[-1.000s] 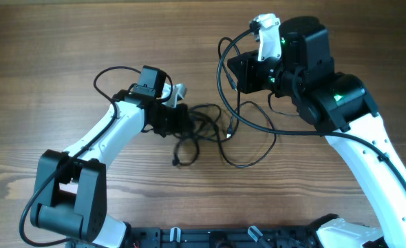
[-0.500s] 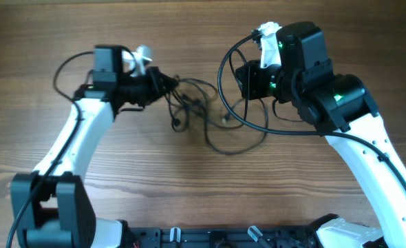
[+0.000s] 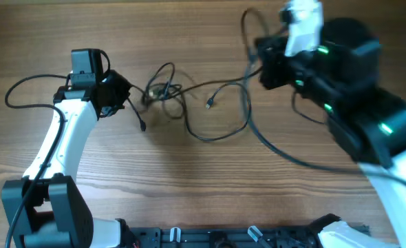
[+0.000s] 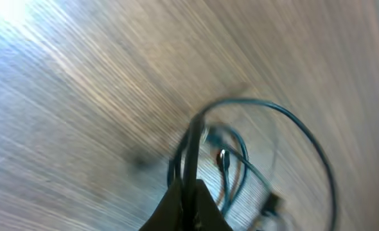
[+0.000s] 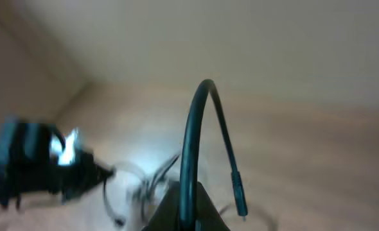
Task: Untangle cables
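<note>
two pinches, one tangle. overhead: my left gripper (image 3: 124, 98) and right gripper (image 3: 261, 62) stand well apart, with the cables (image 3: 217, 132) strung between them on the wooden table (image 3: 189, 179) and a small knot (image 3: 163, 91) near the left. left wrist: jaws pressed together on one black strand. right wrist: jaws pinching a strand whose plug (image 5: 239, 199) dangles. i judge i'm mid-pull; next i should spread gently to loosen that knot.

- Two robot arms are counted: left arm (image 3: 55, 145), right arm (image 3: 375, 124).
- Two grippers are counted: left gripper (image 3: 124, 98), right gripper (image 3: 263, 58).
- One tangle of thin black cables (image 3: 163, 90) is seen; its cords cannot be counted.
- At least three loose plug ends (image 3: 209, 104) are made out.
- One wooden table (image 3: 189, 186) is seen.
</note>
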`<state>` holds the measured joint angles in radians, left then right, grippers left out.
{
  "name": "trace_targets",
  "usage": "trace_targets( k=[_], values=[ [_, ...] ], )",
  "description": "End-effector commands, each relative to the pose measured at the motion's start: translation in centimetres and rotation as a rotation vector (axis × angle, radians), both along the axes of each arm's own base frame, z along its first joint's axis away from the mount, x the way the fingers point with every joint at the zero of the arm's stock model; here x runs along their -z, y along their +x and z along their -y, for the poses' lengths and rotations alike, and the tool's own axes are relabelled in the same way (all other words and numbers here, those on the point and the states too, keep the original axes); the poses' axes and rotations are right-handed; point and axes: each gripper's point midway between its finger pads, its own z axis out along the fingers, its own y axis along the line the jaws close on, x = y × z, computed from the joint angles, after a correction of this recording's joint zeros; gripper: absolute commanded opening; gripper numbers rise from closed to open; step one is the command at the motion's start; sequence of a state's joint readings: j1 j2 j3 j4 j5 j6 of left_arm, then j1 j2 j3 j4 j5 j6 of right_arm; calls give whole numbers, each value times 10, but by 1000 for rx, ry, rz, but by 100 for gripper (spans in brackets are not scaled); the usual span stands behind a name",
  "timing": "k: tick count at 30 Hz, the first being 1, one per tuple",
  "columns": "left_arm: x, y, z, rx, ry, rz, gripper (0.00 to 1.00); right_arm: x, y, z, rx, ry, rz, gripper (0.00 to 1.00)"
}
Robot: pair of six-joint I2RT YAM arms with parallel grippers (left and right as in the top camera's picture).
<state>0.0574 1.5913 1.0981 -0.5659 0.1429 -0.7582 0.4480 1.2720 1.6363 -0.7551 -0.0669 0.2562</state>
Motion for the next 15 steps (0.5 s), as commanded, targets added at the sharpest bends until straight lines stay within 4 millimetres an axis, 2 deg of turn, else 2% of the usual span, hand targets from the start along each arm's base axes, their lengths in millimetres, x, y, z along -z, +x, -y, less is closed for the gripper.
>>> trace_targets(
  k=[1, 5, 7, 12, 15],
  values=[
    [-1, 1, -10, -38, 54, -4, 4, -79, -22, 53, 202, 9, 243, 4],
    [-1, 1, -10, -38, 54, -6, 4, -124, -46, 92, 351, 34, 406, 4],
    [-1, 1, -10, -37, 54, -6, 4, -144, -60, 105, 382, 31, 484, 4],
    [-1, 1, -10, -37, 54, -6, 4, -169, -74, 133, 505, -14, 592, 4],
    [-1, 0, -12, -40, 61, -8, 4, -188, -71, 155, 647, -166, 683, 4]
  ],
)
